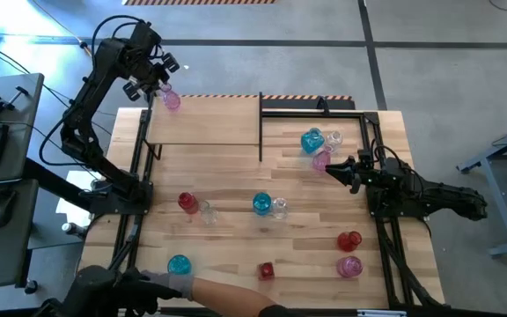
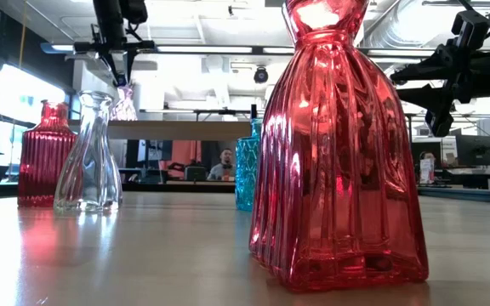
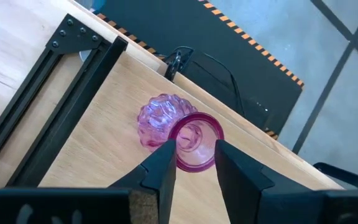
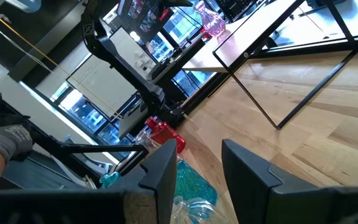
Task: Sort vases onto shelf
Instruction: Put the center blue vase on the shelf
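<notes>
from my remote seat, the low view is mostly blocked by a red vase standing right at the lens, its top cut off by the frame. behind it a teal vase shows only as a sliver, with a clear vase and another red vase off to one side. i can read no brand, label or writing anywhere.

at the near table edge in the high view, a person's gloved hand is on a black arm beside a teal vase; the rest of the person is cut off. a small red vase, a pink vase and a red one stand near that edge.

mid-table, the right gripper hovers with its fingers a little apart and nothing between them, just beside a pink vase, a teal vase and a clear one.

farthest off, on the light wood shelf, the left gripper has its fingers around the neck of a pink vase at the shelf's back corner. i cannot tell whether the vase's base touches the shelf, or whether the fingers actually press on the glass.
</notes>
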Action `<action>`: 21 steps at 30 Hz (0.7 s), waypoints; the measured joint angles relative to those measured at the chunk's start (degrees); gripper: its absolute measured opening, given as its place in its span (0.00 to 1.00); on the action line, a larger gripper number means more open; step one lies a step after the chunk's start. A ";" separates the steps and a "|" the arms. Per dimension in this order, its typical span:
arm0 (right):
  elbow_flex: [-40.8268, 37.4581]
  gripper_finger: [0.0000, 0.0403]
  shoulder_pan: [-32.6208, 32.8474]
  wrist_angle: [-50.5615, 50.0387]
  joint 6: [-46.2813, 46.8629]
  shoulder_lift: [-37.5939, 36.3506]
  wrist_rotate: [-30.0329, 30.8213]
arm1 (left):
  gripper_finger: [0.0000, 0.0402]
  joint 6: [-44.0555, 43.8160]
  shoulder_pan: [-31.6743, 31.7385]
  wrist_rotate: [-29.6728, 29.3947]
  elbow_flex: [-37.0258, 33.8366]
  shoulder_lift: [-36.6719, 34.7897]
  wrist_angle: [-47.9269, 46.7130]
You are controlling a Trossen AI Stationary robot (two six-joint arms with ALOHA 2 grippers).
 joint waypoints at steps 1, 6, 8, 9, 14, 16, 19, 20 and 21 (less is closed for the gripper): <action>0.00 0.29 0.02 0.00 0.00 0.00 0.00 | 0.25 0.42 0.00 0.04 0.00 -0.29 0.21; 0.00 0.29 0.01 0.00 0.00 -0.01 -0.02 | 0.25 3.07 -0.14 0.29 0.00 -2.41 2.07; 0.00 0.29 0.02 0.00 0.00 0.00 -0.01 | 0.25 4.57 -0.55 1.24 0.00 -3.13 2.43; 0.00 0.29 0.00 0.00 0.00 0.00 0.00 | 0.25 5.77 -0.80 1.61 0.00 -3.38 2.78; 0.00 0.29 0.02 0.00 0.00 0.00 -0.02 | 0.25 14.97 -3.42 1.03 0.00 -5.04 6.91; 0.00 0.29 0.01 0.00 0.00 0.00 0.00 | 0.25 19.65 -5.03 1.03 0.00 -5.54 8.37; 0.00 0.29 0.00 0.00 0.00 0.00 -0.01 | 0.25 27.43 -7.48 1.07 0.00 -6.33 10.41; 0.00 0.29 0.01 0.00 0.00 -0.01 0.00 | 0.25 29.85 -8.30 1.17 0.00 -6.64 10.90; 0.00 0.29 0.02 0.00 0.00 0.00 0.00 | 0.25 32.23 -9.13 1.62 0.00 -6.92 11.30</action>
